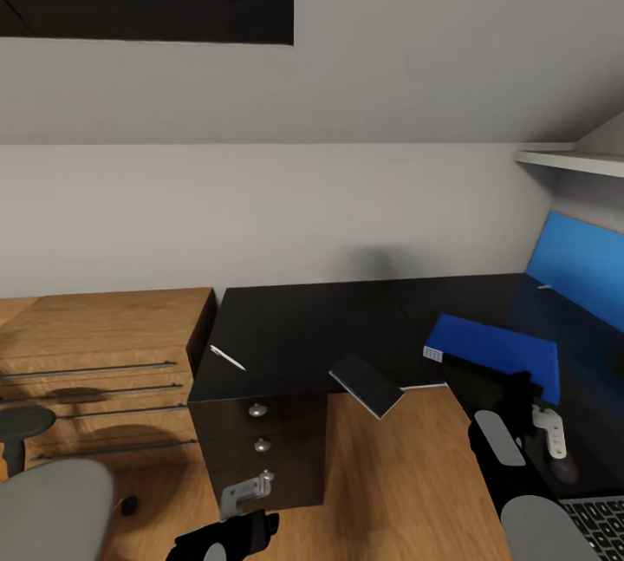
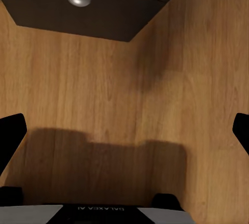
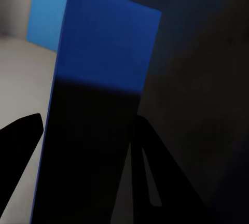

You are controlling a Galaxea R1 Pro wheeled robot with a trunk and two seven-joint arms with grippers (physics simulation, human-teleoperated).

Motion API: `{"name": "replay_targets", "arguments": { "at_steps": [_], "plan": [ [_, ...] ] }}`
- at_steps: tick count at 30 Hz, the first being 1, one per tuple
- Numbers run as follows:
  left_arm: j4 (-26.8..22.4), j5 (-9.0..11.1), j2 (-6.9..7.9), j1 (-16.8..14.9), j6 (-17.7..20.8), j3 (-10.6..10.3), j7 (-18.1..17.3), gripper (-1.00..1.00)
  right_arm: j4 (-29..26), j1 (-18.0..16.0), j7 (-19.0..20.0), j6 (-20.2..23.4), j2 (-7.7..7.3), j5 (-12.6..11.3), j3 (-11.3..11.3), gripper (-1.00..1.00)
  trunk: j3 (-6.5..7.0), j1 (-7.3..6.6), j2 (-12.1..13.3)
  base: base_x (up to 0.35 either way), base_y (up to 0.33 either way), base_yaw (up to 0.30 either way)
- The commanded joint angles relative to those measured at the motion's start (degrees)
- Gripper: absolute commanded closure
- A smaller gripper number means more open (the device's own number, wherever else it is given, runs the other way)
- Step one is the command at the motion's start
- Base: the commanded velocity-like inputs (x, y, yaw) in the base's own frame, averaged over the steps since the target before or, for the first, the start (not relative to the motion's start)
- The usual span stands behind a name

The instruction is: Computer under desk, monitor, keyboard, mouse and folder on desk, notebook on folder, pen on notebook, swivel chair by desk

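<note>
Though half hidden by the arm, clamped on the folder (image 1: 490,351) for sure: right gripper (image 1: 518,401), fingers (image 3: 23,130) pinching either face of that bright blue cover in the right wrist view. Folder over the right part of the black desk (image 1: 321,327), white edge stripe toward the room, blue back panel (image 1: 579,259) just behind. Down low, left gripper (image 1: 230,535) spread wide apart, holding nothing, above wooden floor (image 2: 93,89) beside the dark drawer unit (image 1: 260,448). Dark notebook (image 1: 368,383) hanging over the desk's front edge. White pen (image 1: 227,357) lying near the desk's left corner. Keyboard (image 1: 598,522) peeking in at bottom right. Grey swivel chair (image 1: 52,509) at bottom left, in front of the oak shelving (image 1: 95,344).
</note>
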Motion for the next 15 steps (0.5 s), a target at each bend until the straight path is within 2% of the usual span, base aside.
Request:
{"name": "replay_targets", "arguments": {
  "at_steps": [1,12,15],
  "plan": [
    [-0.06,0.59,0.00,-0.04,0.12,-0.16,0.56,-1.00,-0.07,-0.03,-0.32,-0.17,0.01,0.06,0.07,1.00,-0.07,0.01,-0.04,0.034,0.000,0.000],
    [-0.25,0.82,0.07,-0.04,0.18,-0.17,0.65,-1.00,-0.18,-0.03,-0.31,-0.26,0.14,0.01,-0.09,1.00,-0.07,0.01,-0.04,0.005,0.000,0.000],
    [-0.30,0.83,0.07,-0.04,0.19,-0.20,0.81,-1.00,-0.24,-0.03,-0.28,-0.30,0.21,0.02,-0.09,1.00,-0.61,0.67,-1.24,0.000,0.000,0.000]
  ]
}}
